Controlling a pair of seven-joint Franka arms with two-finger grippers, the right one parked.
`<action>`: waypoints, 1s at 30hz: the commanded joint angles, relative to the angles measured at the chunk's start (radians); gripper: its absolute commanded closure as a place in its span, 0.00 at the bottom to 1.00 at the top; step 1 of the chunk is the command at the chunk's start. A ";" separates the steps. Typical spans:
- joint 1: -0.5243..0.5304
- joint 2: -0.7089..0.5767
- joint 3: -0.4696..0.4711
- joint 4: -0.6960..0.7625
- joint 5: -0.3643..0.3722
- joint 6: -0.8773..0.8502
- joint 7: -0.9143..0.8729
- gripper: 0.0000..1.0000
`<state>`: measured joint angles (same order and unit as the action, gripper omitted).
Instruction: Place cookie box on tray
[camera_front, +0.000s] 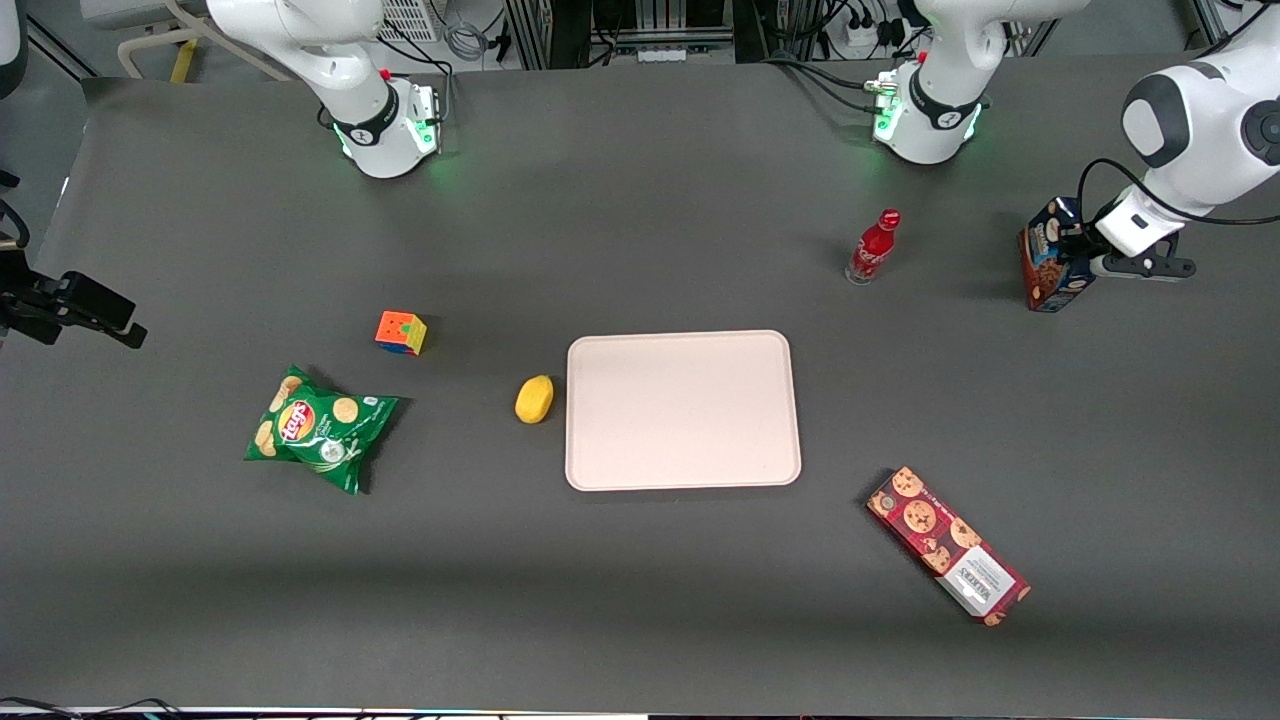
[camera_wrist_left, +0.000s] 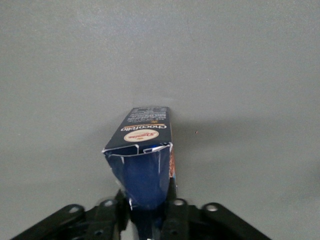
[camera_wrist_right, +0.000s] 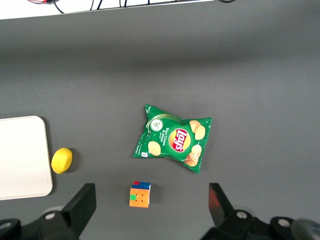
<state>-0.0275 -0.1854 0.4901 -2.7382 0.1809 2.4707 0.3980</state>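
The gripper (camera_front: 1075, 262) pinches the cookie box (camera_front: 1050, 257) at the desk's (camera_front: 640, 600) working-arm end. The tray (camera_front: 683, 410) lies well apart, mid-desk.

The left arm reaches in from the working end of the bench, its wrist level; the gripper (camera_front: 1072, 262) has its fingers (camera_wrist_left: 172, 210) clamped on the cookie box (camera_front: 1052, 256).
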 joint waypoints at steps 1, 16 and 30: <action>0.001 -0.045 -0.001 0.047 0.015 -0.067 0.019 1.00; -0.009 0.009 -0.255 0.722 -0.139 -0.695 -0.047 1.00; -0.011 0.208 -0.606 1.258 -0.192 -1.018 -0.629 1.00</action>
<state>-0.0379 -0.0909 -0.0011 -1.6442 0.0108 1.5243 -0.0083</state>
